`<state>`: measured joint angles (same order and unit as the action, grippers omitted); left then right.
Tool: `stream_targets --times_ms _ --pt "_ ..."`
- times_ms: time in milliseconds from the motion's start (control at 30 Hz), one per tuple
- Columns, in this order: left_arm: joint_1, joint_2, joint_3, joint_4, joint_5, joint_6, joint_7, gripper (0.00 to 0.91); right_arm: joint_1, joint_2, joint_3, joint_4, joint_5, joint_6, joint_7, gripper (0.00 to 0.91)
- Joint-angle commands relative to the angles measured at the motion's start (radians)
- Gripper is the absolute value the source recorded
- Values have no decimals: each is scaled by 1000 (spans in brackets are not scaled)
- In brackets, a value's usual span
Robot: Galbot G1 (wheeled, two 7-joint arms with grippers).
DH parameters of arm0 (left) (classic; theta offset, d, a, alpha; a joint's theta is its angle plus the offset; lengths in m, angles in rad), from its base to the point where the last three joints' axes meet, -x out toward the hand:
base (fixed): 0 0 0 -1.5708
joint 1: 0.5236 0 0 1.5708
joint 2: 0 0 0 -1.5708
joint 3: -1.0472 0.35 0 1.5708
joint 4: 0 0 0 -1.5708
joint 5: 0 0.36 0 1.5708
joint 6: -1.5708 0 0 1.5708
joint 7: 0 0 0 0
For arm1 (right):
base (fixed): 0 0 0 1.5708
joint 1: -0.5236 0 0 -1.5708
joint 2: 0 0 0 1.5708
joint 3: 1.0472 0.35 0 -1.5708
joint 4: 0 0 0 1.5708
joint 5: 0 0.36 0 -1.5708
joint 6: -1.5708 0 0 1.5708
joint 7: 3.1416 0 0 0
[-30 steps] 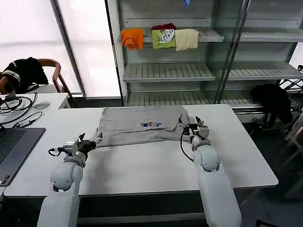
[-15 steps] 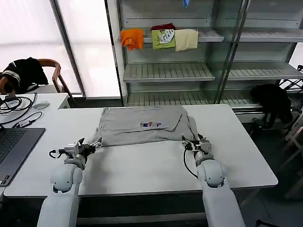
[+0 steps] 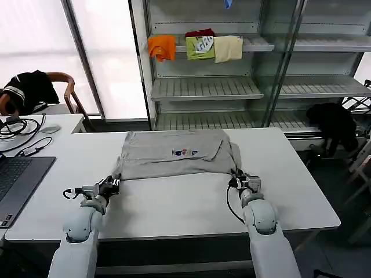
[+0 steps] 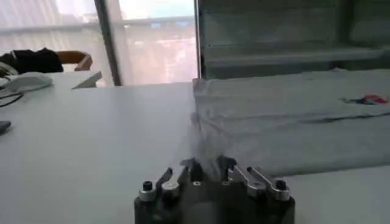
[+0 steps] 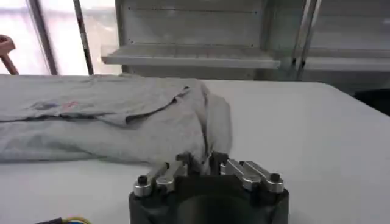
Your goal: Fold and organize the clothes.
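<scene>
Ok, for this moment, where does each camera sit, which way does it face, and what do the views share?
Head view: on the robot's head, looking forward and down at the table; shirt, both arms, left hand and right hand show.
Left wrist view: low behind the left hand, facing the shirt's edge.
Right wrist view: low behind the right hand, facing the shirt.
All three share the shirt and the table.

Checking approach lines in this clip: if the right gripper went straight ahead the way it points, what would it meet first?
Most likely the near right corner of the light grey shirt, lying bunched on the table just ahead of the right gripper.
</scene>
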<state>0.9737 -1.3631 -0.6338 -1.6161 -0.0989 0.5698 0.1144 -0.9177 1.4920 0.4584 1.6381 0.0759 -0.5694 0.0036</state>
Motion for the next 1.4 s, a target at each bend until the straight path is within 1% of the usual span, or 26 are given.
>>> stream_targets --times_ms 33,133,267,433,700,800,933,1000,1233,1400 --pt "14 1 -2 -11 16 -5 -10 0 -11 -2 0 22 48 -8 11 0" --pt "37 14 -4 -57 26 -3 -2 0 -39 -13 -4 63 80 -10 28 0" --pt "108 25 -24 -138 25 7 18 0 -129 -38 -9 172 114 -12 46 0" --pt "235 26 -52 -304 -13 7 44 0 -255 -61 -15 303 113 -13 46 0" --pt "432 15 -118 -470 -93 7 60 0 -433 -102 3 484 125 -13 47 0" --pt "521 -5 -151 -548 -141 7 48 0 -516 -103 11 546 129 -13 46 0" --pt "603 -39 -183 -597 -163 0 25 0 -587 -101 18 600 135 -12 50 0" --pt "645 -47 -196 -610 -167 -21 21 0 -627 -106 24 628 137 -13 53 0" --pt "734 -82 -200 -655 -153 -49 -39 0 -709 -115 25 702 131 -13 80 0" --pt "755 -109 -181 -661 -144 -54 -70 10 -756 -118 10 713 100 -12 76 0"
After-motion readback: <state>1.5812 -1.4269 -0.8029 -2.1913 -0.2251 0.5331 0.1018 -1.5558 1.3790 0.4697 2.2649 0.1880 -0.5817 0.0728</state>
